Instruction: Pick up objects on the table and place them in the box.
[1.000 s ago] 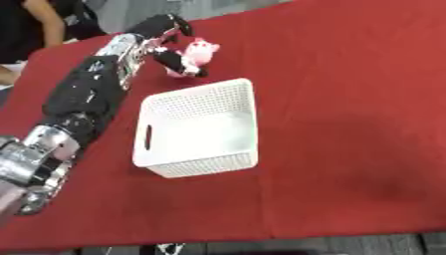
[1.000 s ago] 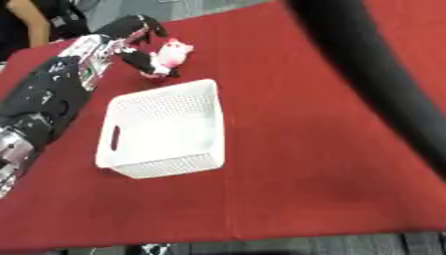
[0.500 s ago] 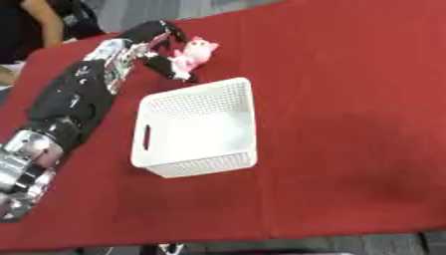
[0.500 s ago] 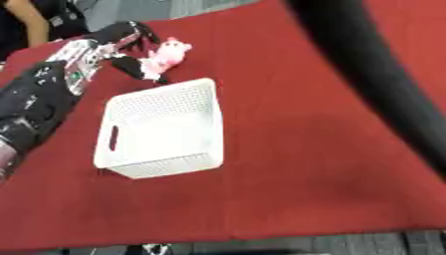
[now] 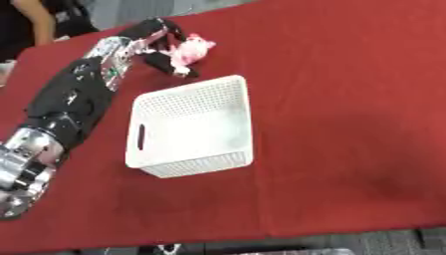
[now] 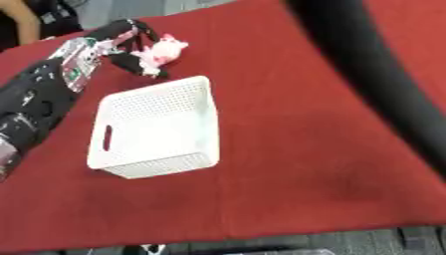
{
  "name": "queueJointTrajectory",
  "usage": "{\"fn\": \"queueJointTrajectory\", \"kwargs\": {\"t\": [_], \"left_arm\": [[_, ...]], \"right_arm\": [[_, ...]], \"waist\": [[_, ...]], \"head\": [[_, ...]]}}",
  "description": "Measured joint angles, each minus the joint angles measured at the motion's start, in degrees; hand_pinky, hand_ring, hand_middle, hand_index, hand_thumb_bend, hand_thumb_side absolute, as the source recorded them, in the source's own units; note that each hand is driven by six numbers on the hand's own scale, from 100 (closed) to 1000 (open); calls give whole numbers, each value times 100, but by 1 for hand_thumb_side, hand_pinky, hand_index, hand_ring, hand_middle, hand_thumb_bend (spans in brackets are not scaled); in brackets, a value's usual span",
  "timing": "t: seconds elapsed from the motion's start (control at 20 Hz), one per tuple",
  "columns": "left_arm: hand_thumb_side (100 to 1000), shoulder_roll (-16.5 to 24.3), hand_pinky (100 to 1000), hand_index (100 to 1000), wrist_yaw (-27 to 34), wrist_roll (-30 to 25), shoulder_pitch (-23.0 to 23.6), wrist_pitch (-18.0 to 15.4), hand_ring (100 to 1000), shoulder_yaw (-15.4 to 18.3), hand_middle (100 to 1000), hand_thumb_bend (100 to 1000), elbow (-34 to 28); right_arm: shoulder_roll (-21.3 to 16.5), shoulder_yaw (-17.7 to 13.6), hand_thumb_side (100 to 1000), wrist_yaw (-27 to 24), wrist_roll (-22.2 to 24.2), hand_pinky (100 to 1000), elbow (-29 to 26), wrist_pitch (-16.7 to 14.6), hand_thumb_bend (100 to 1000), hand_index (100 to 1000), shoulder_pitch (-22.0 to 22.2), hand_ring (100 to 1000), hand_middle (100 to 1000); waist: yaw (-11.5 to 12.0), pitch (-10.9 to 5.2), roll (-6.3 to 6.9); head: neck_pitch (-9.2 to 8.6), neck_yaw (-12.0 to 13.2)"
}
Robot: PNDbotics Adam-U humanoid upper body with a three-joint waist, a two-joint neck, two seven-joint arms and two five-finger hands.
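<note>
A small pink plush toy [image 5: 190,50] lies at the far left of the red table [image 5: 348,99], just beyond the white mesh box [image 5: 191,127]. My left hand [image 5: 157,37] reaches it from the lower left. Its black fingers [image 5: 167,63] are curled round the toy, which is at table height; whether it rests on the cloth I cannot tell. The box stands empty, with a handle slot on its left wall. My right hand shows in neither view.
A wide dark blurred band, something close to the lens, crosses the right eye view from the top to the right edge. The table's front edge [image 5: 261,239] runs along the bottom, with floor below it.
My left hand's fingers have curled closer round the pink toy. The toy and the box stay about where they were; the picture has shifted a little.
</note>
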Motion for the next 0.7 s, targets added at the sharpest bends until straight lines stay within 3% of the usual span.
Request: {"fn": "queueJointTrajectory", "kwargs": {"t": [0.55, 0.65, 0.7], "left_arm": [[643, -47, 496, 798, 7, -707, -297, 192, 623, 437, 730, 738, 392], [634, -70, 490, 791, -16, -830, -302, 253, 617, 496, 717, 687, 449], [589, -74, 470, 773, -29, -898, -304, 276, 603, 515, 687, 630, 469]], "right_arm": [[-3, 20, 810, 2, 21, 606, 0, -22, 142, 773, -42, 705, 815], [-3, 29, 805, 2, 23, 605, 0, -23, 147, 772, -42, 704, 815], [-3, 30, 805, 3, 24, 605, 0, -23, 148, 772, -43, 704, 815]], "waist": [[-70, 51, 0], [-78, 69, 0], [-86, 71, 0]], "head": [[0, 20], [0, 31], [0, 33]]}}
